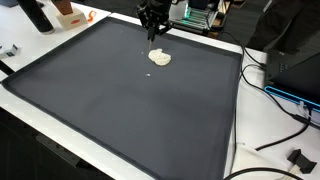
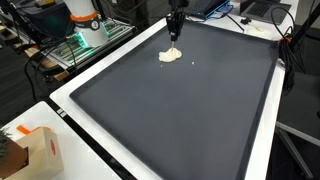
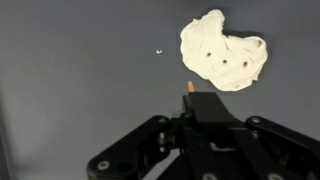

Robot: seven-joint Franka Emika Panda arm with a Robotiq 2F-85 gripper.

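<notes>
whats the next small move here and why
Probably nudge the gripper toward the dough: in the wrist view its orange tip sits just off the dough's edge, over bare mat.

A flat, cream-white lump of dough (image 3: 224, 50), irregular in outline and pocked with three small holes, lies near one edge of the dark surface (image 1: 120, 110).
</notes>
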